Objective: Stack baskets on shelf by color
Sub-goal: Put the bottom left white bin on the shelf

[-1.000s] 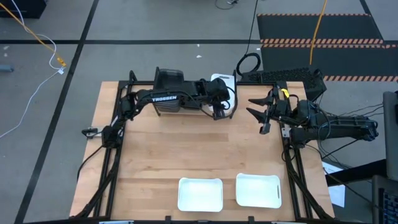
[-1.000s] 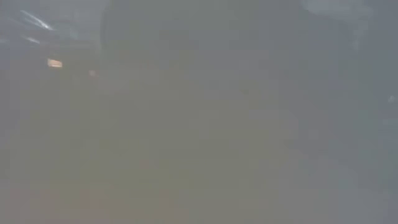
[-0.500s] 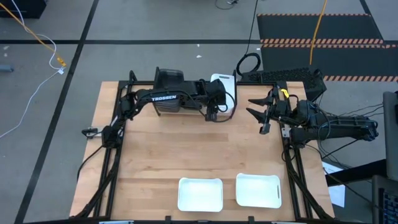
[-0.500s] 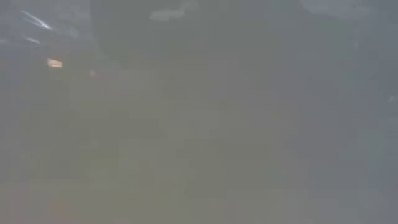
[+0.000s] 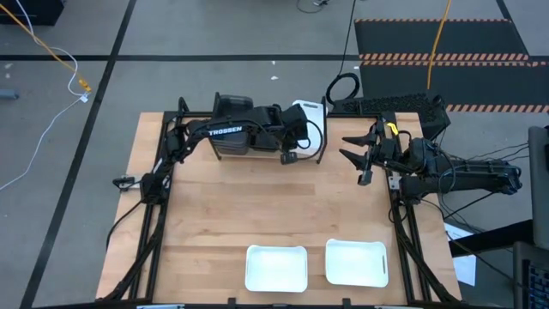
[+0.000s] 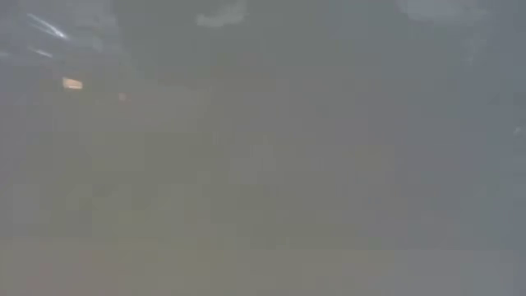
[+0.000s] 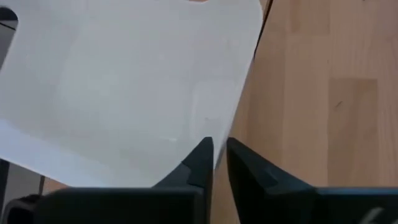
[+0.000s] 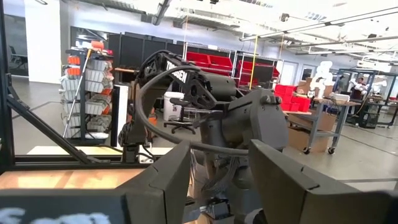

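A white basket [image 5: 310, 111] sits at the table's far edge, mostly under my left arm. My left gripper [image 7: 218, 147] is over it and shut on its rim. Beside it, under the arm, is a dark basket [image 5: 229, 144]. A thin black rod of the shelf [image 5: 324, 137] shows next to the white basket; most of the rest of the shelf is hidden by the arm. Two more white baskets [image 5: 276, 268] [image 5: 356, 263] rest on their bottoms at the near edge. My right gripper [image 5: 345, 146] waits open at the table's right side, fingers pointing left. My left gripper pinches the white basket's rim [image 7: 225, 122] at one side wall. One finger [image 7: 200, 160] is inside the basket and the other [image 7: 244, 167] is outside. The fingers come from above. Whether the basket is lifted cannot be told.
The wooden tabletop [image 5: 274, 206] lies open between the far baskets and the two near ones. Black frame rails [image 5: 154, 215] [image 5: 403, 232] run along both sides. The low view is fogged over and shows nothing usable.
My left gripper has shifted a little to the left, staying over the white basket.
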Robot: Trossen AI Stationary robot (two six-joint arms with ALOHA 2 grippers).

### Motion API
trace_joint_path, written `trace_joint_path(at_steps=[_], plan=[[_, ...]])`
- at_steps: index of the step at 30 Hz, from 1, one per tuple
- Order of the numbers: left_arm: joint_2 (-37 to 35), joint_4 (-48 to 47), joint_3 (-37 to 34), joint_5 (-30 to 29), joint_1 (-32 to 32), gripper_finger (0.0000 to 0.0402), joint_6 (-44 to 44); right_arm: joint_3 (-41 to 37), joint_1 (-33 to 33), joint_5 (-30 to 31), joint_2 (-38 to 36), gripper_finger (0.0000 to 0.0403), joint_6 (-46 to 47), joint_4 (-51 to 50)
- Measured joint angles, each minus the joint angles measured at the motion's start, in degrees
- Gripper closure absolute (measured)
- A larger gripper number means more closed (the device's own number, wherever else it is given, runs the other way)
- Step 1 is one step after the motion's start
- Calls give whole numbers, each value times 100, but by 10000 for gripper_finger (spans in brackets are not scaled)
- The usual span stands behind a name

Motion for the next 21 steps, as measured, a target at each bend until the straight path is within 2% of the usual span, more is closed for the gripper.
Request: trace_joint_path(at_steps=[8, 11, 16, 21], plan=[[-13, -73, 0, 12, -28, 396, -722, 0, -2, 0, -2, 244, 0, 0], [-15, -89, 0, -21, -64, 386, -871, 0, 0, 0, 0, 244, 0, 0], [-16, -101, 0, -21, -156, 365, -628, 0, -1, -2, 0, 244, 0, 2], [-24, -105, 0, -20, -168, 367, -269, 0, -1, -2, 0, 244, 0, 0]])
